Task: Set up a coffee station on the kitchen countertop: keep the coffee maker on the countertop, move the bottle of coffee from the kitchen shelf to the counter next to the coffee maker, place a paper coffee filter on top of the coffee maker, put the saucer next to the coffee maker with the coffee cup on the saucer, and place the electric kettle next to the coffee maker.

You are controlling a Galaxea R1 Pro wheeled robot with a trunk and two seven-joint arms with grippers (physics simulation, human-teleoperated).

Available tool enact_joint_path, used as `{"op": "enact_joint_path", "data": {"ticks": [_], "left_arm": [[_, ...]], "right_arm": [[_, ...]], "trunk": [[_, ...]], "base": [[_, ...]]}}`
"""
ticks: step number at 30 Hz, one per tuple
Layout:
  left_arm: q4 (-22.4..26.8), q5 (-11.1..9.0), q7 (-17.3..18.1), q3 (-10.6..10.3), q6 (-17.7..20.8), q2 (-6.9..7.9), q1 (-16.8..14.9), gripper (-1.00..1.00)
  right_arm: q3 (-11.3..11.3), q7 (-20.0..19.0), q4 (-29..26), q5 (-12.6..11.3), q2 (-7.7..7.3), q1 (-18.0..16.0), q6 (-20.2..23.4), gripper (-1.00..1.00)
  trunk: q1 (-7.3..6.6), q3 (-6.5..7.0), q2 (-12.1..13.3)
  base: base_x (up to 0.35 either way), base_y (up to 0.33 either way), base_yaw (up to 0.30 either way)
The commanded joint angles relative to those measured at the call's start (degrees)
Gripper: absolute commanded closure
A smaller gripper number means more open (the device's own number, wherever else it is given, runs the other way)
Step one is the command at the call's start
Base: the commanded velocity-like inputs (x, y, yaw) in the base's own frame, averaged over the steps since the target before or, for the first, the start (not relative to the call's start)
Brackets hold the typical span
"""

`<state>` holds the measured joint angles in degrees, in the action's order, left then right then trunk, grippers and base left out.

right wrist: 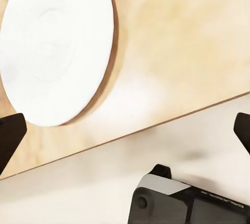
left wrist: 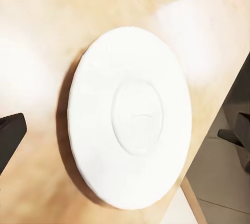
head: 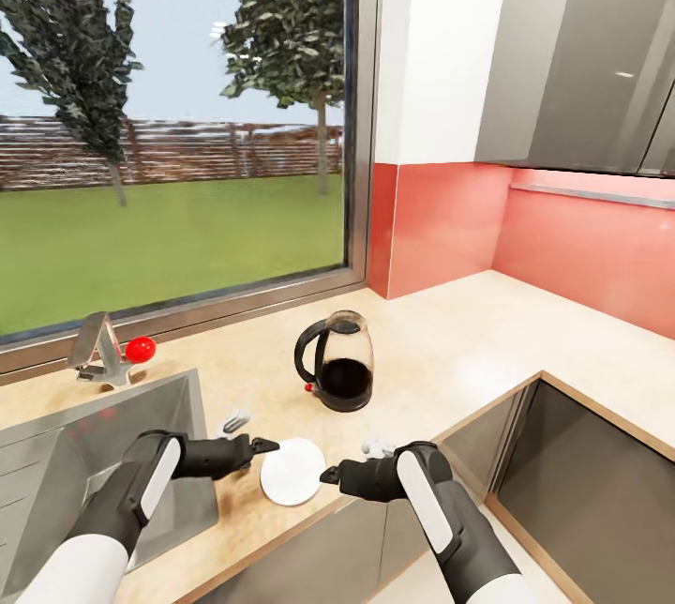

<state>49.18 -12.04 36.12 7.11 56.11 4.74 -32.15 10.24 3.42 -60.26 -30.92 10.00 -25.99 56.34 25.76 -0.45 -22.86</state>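
1. The sink (head: 56, 454) sits at the far left, let into the countertop (head: 450, 351); every place below is given from the saucer (head: 292, 471).
2. The left gripper (head: 265, 445) hovers just left of the saucer, its tip at the rim. One dark finger (left wrist: 9, 135) shows at the edge of the left wrist view, so the jaws look spread with nothing between them.
3. The saucer lies flat on the countertop, close to the front edge and between the two grippers. It looks thin, stiff, light and glazed, so likely slippery and apt to chip if dropped. Lying flush, it offers little but the rim; a pinch across the rim, perhaps after sliding it to overhang the edge, seems the surest hold.
4. The kettle (head: 337, 362) stands upright behind the saucer, well apart. Its glass body looks fragile and heavier; the black handle is the place to grasp.
5. The right gripper (head: 330, 475) points at the saucer's right rim, empty, its fingers (right wrist: 10, 135) wide apart in the right wrist view.
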Motion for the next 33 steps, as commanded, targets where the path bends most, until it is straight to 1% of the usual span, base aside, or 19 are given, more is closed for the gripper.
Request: {"op": "enact_joint_path", "data": {"ticks": [1,6,16,25,33], "left_arm": [[0.03,0.02,0.18,0.1,0.3,0.01,-0.06,-1.0],[0.08,0.18,0.16,0.11,0.31,0.14,-0.31,-1.0],[-0.55,0.14,0.09,0.18,0.25,-0.29,-0.32,-1.0],[-0.7,0.22,0.09,0.01,0.22,-0.34,0.1,-1.0],[-0.78,0.26,0.09,-0.07,0.22,-0.34,0.31,-1.0]], "right_arm": [[0.03,0.36,-0.04,-0.36,0.0,-0.02,0.17,-1.0],[0.04,0.36,-0.03,-0.37,0.0,-0.02,0.17,-1.0],[0.05,0.36,-0.03,-0.37,0.0,-0.02,0.17,-1.0],[0.05,0.36,0.02,-0.41,0.0,-0.02,0.17,-1.0],[0.08,0.3,0.75,-0.45,0.0,-0.02,0.17,-1.0]], "trunk": [[0.03,-0.05,-0.06],[0.03,-0.05,-0.06],[0.03,-0.05,-0.06],[0.03,-0.05,-0.06],[0.03,-0.05,-0.06]], "base": [[0.0,0.0,0.0],[0.0,0.0,0.0],[0.005,0.003,0.0],[0.208,0.118,0.0],[0.048,0.026,0.0]]}}
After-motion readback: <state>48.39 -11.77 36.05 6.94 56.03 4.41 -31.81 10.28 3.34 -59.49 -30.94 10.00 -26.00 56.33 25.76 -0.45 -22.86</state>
